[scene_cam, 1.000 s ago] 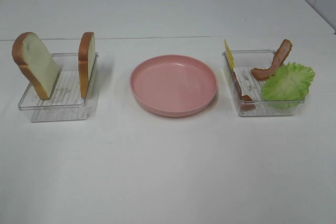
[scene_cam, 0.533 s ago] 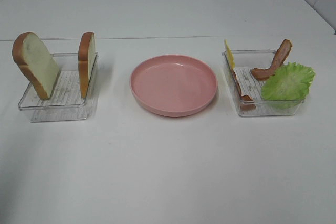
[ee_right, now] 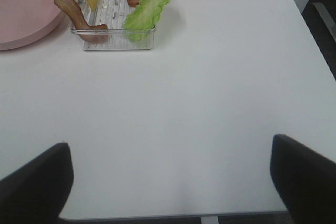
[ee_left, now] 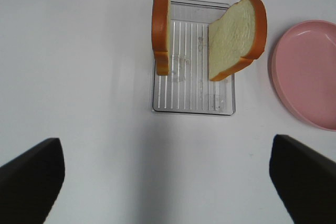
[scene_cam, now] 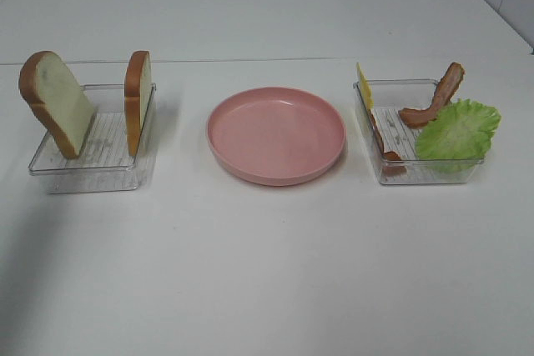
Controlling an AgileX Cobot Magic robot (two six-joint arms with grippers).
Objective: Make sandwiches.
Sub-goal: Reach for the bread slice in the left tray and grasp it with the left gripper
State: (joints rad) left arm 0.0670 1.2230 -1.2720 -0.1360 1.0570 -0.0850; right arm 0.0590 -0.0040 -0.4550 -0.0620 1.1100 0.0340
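Observation:
Two white bread slices with brown crust [scene_cam: 57, 106] [scene_cam: 138, 99] stand on edge in a clear tray [scene_cam: 92, 177] at the left. They also show in the left wrist view [ee_left: 236, 38] [ee_left: 161, 30]. A clear tray [scene_cam: 430, 171] at the right holds a yellow cheese slice [scene_cam: 364, 85], bacon strips [scene_cam: 438, 96] [scene_cam: 385, 152] and a green lettuce leaf [scene_cam: 457, 129]. An empty pink plate [scene_cam: 275, 179] sits between the trays. My left gripper [ee_left: 168, 192] is open and empty, short of the bread tray. My right gripper [ee_right: 170, 187] is open and empty, well short of the lettuce [ee_right: 148, 6]. Neither gripper shows in the exterior view.
The white table's edge [ee_right: 294, 3] runs close past the right-hand tray [ee_right: 118, 40], with dark floor beyond. The pink plate shows in the left wrist view [ee_left: 310, 72] and in the right wrist view [ee_right: 21, 9]. Bare white table lies in front of both trays.
No object has moved. A faint shadow has spread over the table in front of the left tray.

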